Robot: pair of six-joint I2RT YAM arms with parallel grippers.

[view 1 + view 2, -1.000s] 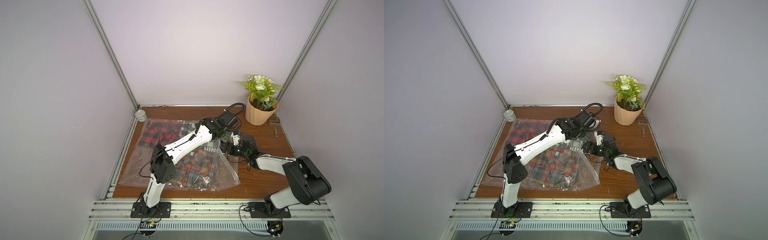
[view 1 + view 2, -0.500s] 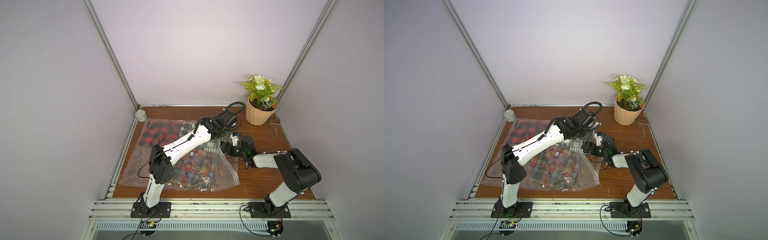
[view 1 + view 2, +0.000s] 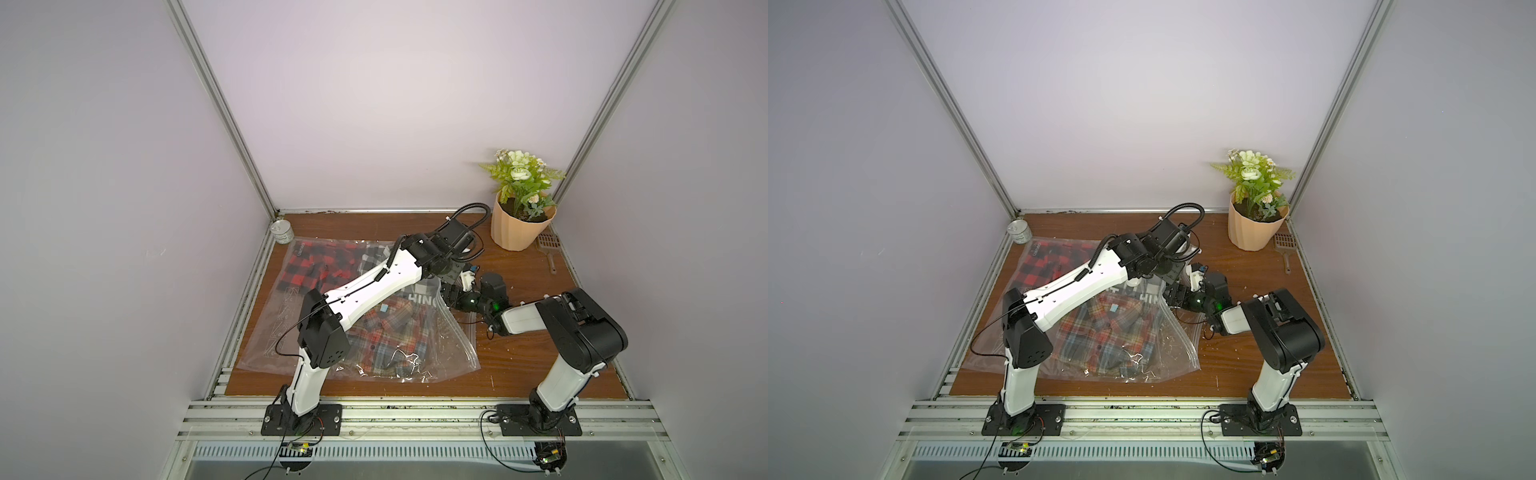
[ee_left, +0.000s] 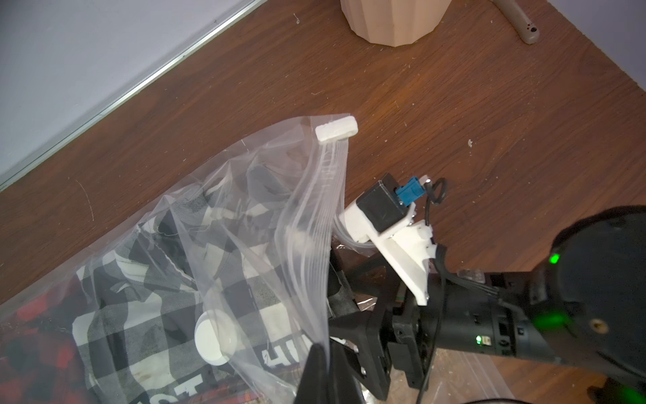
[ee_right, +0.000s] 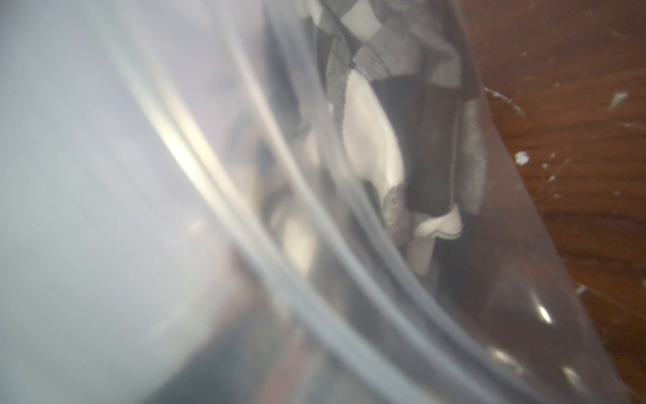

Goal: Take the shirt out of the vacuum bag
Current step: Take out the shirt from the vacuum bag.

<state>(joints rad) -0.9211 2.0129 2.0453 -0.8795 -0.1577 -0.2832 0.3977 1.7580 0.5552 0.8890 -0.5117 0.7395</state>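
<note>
The vacuum bag (image 3: 453, 357) lies on the surface (image 3: 507, 374), shirt (image 4: 140, 297) inside. The left pincer (image 4: 316, 349) is clamped on its top film at the mouth; if that slips, the mouth falls shut on the right pincer (image 4: 337, 302), spread wide there, which could grab plastic, not cloth.

Potted plant (image 3: 520, 226), tin can (image 3: 283, 232), brown scoop (image 3: 549, 248)

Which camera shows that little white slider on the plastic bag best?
The left wrist view: the slider sits sharp and unblocked at a lifted corner of the vacuum bag. In both top views I cannot make it out. The right wrist view shows blurred plastic, checked shirt and table, but no slider.
</note>
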